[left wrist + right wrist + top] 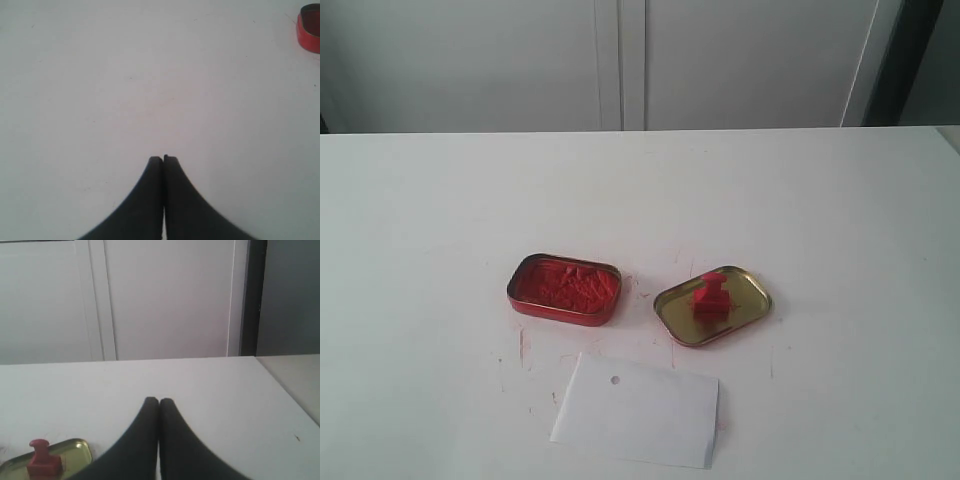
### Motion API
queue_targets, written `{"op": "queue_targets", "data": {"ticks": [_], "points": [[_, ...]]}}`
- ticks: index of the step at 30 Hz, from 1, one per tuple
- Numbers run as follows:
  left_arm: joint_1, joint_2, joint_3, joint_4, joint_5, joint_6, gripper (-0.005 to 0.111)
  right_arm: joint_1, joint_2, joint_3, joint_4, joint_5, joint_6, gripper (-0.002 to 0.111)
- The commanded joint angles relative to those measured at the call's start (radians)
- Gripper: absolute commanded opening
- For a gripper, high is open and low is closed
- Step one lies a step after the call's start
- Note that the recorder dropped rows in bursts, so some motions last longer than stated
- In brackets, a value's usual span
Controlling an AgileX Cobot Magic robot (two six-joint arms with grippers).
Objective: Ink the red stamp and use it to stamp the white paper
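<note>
My left claw is pressed together above the bare white tabletop, and my right claw is pinched together too, holding nothing. The tiny red plastic stamp stands upright in the shallow gold-coloured tin lid, beside the red rectangular tin of crumbly paste. The plain white paper sheet lies near both, closer to the camera.

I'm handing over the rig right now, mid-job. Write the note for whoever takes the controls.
Left claw: shut, empty, above the table.
Right claw: shut, empty, near the gold lid.
Red stamp stands upright in the gold lid, right of the open paste tin in the exterior view. White paper lies nearer the camera than both, with no print visible.
Done: nothing yet.
Left: grasp the stamp, ink it in the paste, press it on the paper.
</note>
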Motion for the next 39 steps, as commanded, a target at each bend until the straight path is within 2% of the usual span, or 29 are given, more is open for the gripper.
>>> {"op": "queue_targets", "data": {"ticks": [1,28,34,39], "points": [[-0.01,-0.004,0.007,-0.003,0.0,-0.003,0.0,0.004,-0.005,0.005,0.002,-0.066,0.0,0.0],[-0.01,-0.004,0.007,-0.003,0.0,-0.003,0.0,0.004,-0.005,0.005,0.002,-0.123,0.0,0.0],[-0.01,-0.004,0.007,-0.003,0.0,-0.003,0.0,0.004,0.002,-0.078,-0.01,0.035,-0.012,0.0],[-0.01,-0.004,0.007,-0.003,0.0,-0.003,0.0,0.004,0.188,-0.236,-0.027,0.193,-0.023,0.0]]}}
